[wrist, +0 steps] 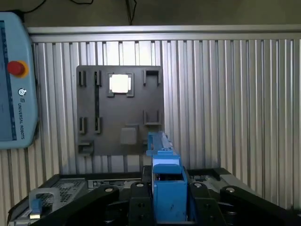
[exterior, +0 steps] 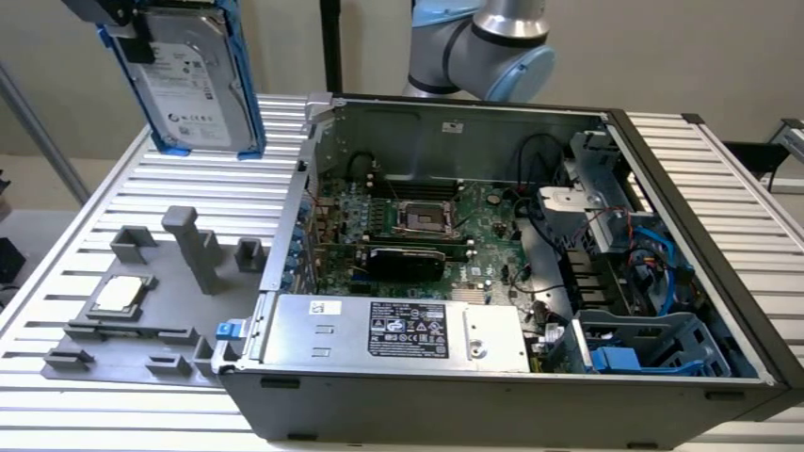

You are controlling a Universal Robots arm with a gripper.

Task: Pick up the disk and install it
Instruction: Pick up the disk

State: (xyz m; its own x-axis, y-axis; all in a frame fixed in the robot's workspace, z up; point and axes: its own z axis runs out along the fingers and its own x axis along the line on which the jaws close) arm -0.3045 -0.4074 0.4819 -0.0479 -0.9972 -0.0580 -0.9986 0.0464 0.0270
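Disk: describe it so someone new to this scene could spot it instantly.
Start at the open case; past its side on the exterior view's left, above the table, the disk hangs upright in the hand. Its blue frame and white label set it apart from the chip.

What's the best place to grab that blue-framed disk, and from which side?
Probably the short top edge of its blue carrier, coming from above: the disk hangs upright, label face exposed, and the carrier's rails offer parallel sides to clamp. The end effector grips it there now.
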